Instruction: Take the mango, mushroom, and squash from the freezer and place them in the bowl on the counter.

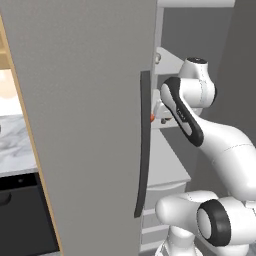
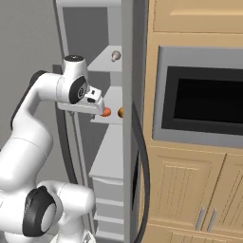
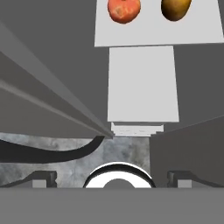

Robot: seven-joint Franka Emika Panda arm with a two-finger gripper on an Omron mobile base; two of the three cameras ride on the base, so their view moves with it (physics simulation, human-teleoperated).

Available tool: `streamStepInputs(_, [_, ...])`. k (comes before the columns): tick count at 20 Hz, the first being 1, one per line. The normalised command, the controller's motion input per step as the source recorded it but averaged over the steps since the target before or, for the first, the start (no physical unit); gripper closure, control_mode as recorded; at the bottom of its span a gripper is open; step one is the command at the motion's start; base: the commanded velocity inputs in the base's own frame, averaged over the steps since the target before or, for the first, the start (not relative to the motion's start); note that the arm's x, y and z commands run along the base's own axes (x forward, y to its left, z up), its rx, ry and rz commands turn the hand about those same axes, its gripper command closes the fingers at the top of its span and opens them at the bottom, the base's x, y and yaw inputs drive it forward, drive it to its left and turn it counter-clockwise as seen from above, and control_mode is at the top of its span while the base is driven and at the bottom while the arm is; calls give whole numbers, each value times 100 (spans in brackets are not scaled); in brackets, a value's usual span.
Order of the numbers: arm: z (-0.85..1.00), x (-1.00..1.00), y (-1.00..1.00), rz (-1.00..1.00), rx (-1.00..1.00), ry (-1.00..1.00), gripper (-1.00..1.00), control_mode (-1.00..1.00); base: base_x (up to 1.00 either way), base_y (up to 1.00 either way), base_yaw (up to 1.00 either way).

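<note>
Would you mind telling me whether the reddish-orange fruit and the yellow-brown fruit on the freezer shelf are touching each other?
Apart. The hand view shows a clear strip of pale shelf between the reddish-orange fruit and the yellow-brown fruit.

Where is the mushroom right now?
In the right base view the mushroom sits on an upper shelf inside the open freezer, one shelf above the red-orange fruit beside the gripper.

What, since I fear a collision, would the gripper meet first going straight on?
Probably the pale lower shelf inside the freezer, a level below the red-orange fruit. The open gripper points down past it, though depth is unclear.
</note>
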Motion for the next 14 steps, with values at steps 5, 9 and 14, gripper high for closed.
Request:
streamStepInputs(5, [0,0,0,0,0,0,-100,100,40,-14,0])
streamStepInputs(9, [0,0,0,0,0,0,-100,100,38,-18,0])
streamStepInputs(14, [0,0,0,0,0,0,-100,100,39,-18,0])
